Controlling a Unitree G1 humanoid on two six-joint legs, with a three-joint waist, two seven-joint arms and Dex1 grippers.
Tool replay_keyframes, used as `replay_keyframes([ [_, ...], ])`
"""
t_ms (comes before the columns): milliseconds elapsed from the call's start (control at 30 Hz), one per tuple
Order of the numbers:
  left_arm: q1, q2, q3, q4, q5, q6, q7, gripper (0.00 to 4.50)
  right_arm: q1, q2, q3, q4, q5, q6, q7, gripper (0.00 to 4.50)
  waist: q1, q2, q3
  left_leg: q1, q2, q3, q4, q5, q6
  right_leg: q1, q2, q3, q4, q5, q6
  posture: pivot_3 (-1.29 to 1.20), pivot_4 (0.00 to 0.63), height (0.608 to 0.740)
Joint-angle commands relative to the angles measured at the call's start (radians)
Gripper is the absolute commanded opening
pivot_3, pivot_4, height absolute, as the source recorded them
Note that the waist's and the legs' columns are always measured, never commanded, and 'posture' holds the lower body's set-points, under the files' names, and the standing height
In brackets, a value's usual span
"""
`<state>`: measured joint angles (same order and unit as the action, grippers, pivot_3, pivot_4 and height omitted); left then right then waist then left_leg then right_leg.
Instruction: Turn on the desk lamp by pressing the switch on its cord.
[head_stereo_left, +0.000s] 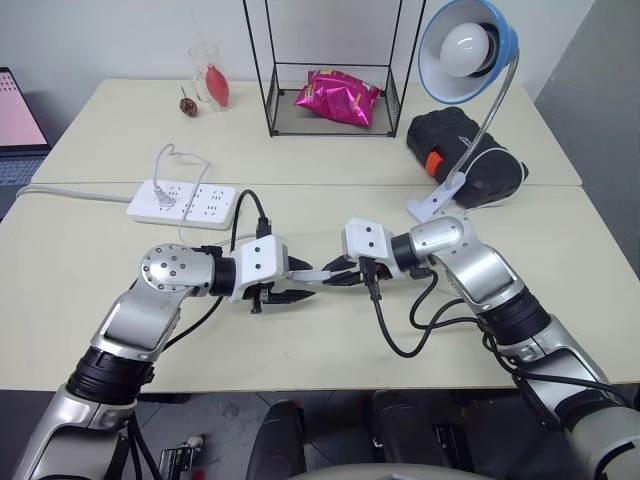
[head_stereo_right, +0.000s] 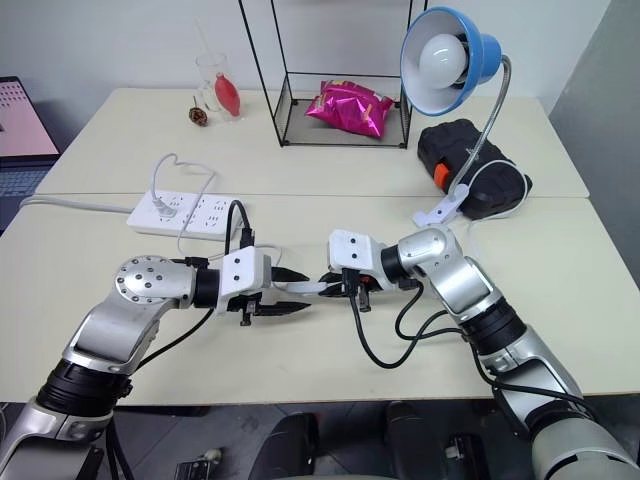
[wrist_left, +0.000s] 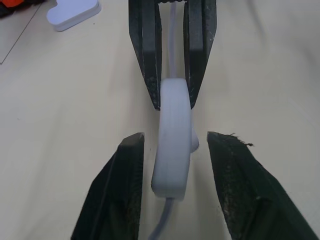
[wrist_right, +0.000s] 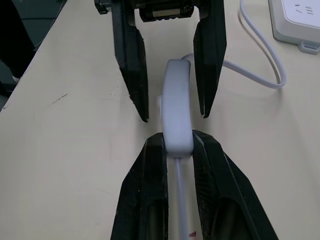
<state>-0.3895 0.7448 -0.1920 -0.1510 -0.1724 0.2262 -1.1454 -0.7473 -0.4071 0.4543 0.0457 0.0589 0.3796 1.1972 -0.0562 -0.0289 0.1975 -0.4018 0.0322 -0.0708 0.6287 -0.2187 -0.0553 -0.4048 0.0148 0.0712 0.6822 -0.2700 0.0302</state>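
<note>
Smooth white oblong switch, far end hidden in clamped right tool; left tool straddles it, black fingers parted, not touching.

Two pale cream tables stand edge to edge, the seam between them running across behind the arms. On the far one lie a black wire rack holding a pink snack bag, a clear glass, a small brown object and a black case. On the near one rest a white power strip and the desk lamp's white clip base.
</note>
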Motion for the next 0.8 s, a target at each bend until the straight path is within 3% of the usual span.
replay_keyframes([
  [33,-0.023,-0.014,-0.003,-0.001,0.018,-0.023,0.018,1.14,-0.017,0.001,-0.006,-0.033,0.005,-0.006,0.0,0.35,0.0,0.0,0.0,0.0,0.0,0.0,0.0,0.0,0.0,0.0,0.0,0.0,0.0,0.0,0.0,0.0,0.15,0.74],
  [200,-0.024,-0.012,-0.003,0.017,0.031,-0.038,0.017,0.54,-0.016,-0.001,-0.006,-0.036,0.007,-0.008,0.004,0.35,0.0,0.0,0.0,0.0,0.0,0.0,0.0,0.0,0.0,0.0,0.0,0.0,0.0,0.0,0.0,0.0,0.15,0.74],
  [700,-0.027,-0.027,0.005,0.04,0.014,-0.101,-0.007,0.51,-0.012,0.001,-0.005,-0.047,0.013,-0.012,0.017,0.35,0.0,0.0,0.0,0.0,0.0,0.0,0.0,0.0,0.0,0.0,0.0,0.0,0.0,0.0,0.0,0.0,0.15,0.74],
  [767,-0.028,-0.028,0.006,0.056,0.028,-0.126,-0.003,1.21,-0.011,0.002,-0.006,-0.048,0.013,-0.012,0.019,0.35,0.0,0.0,0.0,0.0,0.0,0.0,0.0,0.0,0.0,0.0,0.0,0.0,0.0,0.0,0.0,0.0,0.15,0.74],
  [800,-0.028,-0.029,0.006,0.061,0.03,-0.134,-0.004,1.25,-0.011,0.002,-0.006,-0.049,0.013,-0.012,0.02,0.35,0.0,0.0,0.0,0.0,0.0,0.0,0.0,0.0,0.0,0.0,0.0,0.0,0.0,0.0,0.0,0.0,0.15,0.74],
])
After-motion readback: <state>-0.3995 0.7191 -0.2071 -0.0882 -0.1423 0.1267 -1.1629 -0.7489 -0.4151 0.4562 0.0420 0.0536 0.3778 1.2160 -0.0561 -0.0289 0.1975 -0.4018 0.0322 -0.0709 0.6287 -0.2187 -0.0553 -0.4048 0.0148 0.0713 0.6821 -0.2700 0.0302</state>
